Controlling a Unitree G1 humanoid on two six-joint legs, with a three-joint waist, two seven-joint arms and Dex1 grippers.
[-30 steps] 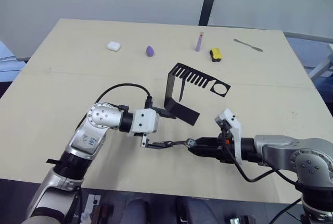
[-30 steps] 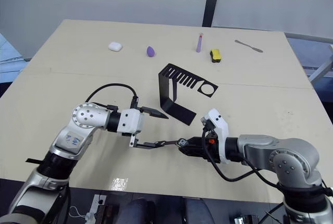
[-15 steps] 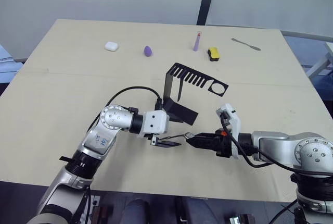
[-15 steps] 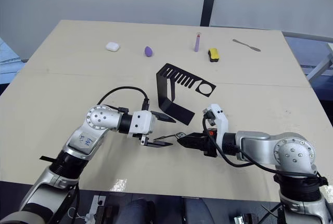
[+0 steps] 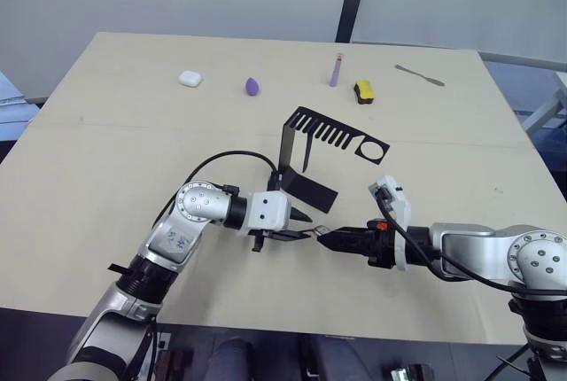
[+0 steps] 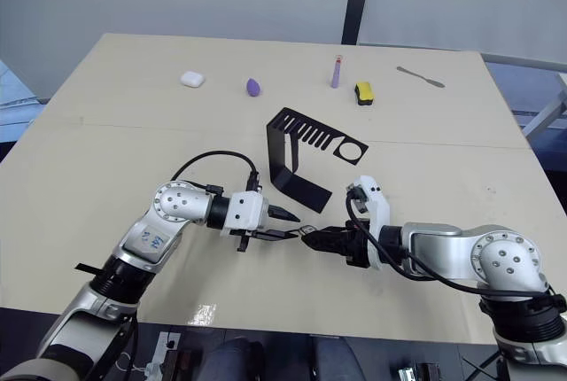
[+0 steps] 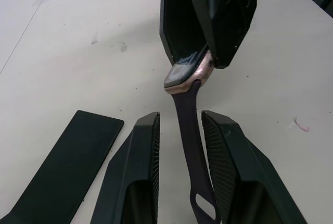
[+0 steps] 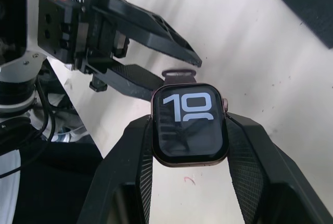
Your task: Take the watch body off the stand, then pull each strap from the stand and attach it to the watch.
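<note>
My right gripper (image 8: 190, 122) is shut on the watch body (image 8: 190, 125), whose dark screen with white digits faces its camera. A dark strap (image 7: 190, 130) is joined to the body's edge and runs back between the fingers of my left gripper (image 7: 180, 117). Those fingers flank the strap closely, with a slim gap on one side, so the gripper is open. Both grippers meet tip to tip just above the table, in front of the black stand (image 5: 306, 155); the left gripper (image 5: 301, 229) faces the right gripper (image 5: 326, 239). Another thin strap (image 5: 306, 155) hangs from the stand's slotted top plate.
Along the table's far side lie a white earbud case (image 5: 189, 79), a purple egg shape (image 5: 253, 87), a purple tube (image 5: 336, 71), a yellow-and-black block (image 5: 364, 92) and a metal tool (image 5: 419, 74). The stand's flat foot (image 7: 67, 161) lies close beside my left gripper.
My left gripper slid right along the strap toward the watch body, and its fingers narrowed from wide open to close around the strap. The right gripper kept hold of the watch body.
</note>
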